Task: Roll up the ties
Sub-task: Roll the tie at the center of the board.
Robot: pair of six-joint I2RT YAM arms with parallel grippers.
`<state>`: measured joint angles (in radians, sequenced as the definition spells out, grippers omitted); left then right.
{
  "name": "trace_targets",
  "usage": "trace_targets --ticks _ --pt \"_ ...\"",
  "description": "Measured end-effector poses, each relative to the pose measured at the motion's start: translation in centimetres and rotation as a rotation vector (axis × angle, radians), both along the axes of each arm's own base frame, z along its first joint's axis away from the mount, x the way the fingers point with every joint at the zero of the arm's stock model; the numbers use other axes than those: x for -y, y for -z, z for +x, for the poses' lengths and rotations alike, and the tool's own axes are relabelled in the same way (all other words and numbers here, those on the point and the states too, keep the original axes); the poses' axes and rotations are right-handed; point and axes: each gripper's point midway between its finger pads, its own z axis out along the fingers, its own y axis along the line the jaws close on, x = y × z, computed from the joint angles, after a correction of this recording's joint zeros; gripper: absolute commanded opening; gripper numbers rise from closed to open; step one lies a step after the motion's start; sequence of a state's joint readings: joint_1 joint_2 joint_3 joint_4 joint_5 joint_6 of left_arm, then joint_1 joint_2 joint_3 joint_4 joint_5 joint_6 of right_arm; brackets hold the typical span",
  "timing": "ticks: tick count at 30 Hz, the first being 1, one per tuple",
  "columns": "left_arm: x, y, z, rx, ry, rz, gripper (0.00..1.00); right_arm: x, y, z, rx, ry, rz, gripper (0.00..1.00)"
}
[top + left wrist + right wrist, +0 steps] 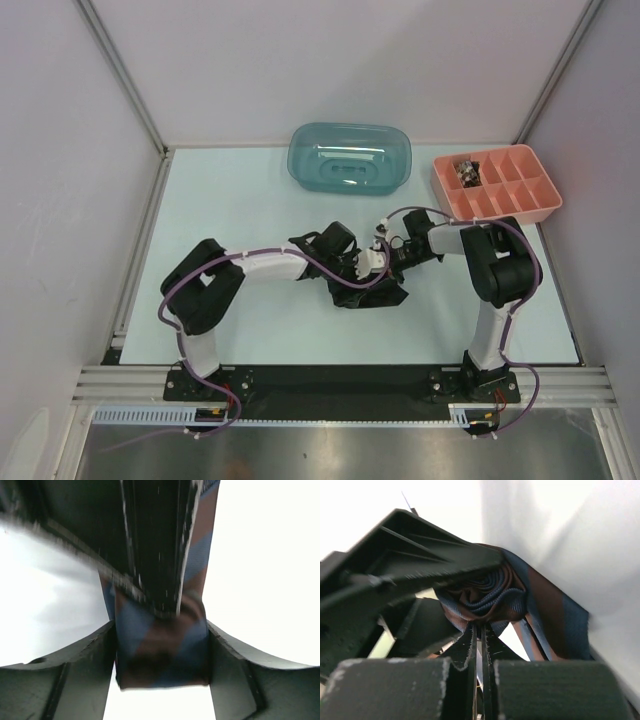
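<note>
The striped tie (490, 592) lies partly rolled at the middle of the bench (230, 200). The right end effector (479, 630) is closed, its tips against the roll. The left end effector (160, 630) stands wide, with the tie filling the gap; I cannot tell whether it grips.

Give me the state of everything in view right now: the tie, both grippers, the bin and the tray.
tie: partly rolled into a coil, the rest loose.
left gripper: jaws apart, tie filling the gap; grip unclear.
right gripper: shut, tips right at the coil.
teal bin: upright, no lid, looks empty.
pink tray: small items in one far corner compartment; the others look empty.
</note>
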<state>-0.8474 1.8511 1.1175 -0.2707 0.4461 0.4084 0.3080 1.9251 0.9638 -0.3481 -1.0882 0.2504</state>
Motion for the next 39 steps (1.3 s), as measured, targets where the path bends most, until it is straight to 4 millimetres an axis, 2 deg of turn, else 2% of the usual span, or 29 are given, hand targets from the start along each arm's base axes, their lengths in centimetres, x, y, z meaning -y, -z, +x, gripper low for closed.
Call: trace_targets --ticks 10,17,18,25,34,37,39 --pt "-1.7 -1.1 -0.6 0.009 -0.029 -0.031 0.8 1.2 0.6 0.1 -0.026 0.016 -0.092 0.0" --pt "-1.6 -1.9 -0.6 0.036 -0.027 -0.068 0.84 2.1 1.1 0.5 -0.043 0.039 -0.172 0.0" --pt "-1.5 -2.0 -0.5 0.039 -0.026 -0.075 0.89 2.3 1.2 0.6 -0.044 0.041 -0.187 0.0" --pt "-0.6 -2.4 0.0 0.062 -0.015 -0.117 0.91 3.9 2.5 1.1 -0.028 0.053 -0.341 0.0" --pt "1.5 -1.2 0.7 0.068 0.003 -0.127 0.94 4.4 3.1 1.3 -0.001 0.031 -0.433 0.0" --pt "2.5 -1.3 0.5 0.079 0.022 -0.142 0.93 4.5 3.1 1.2 -0.016 0.029 -0.437 0.0" --pt "3.1 -1.3 0.3 0.083 0.035 -0.148 0.86 4.4 3.2 1.2 -0.021 0.027 -0.437 0.0"
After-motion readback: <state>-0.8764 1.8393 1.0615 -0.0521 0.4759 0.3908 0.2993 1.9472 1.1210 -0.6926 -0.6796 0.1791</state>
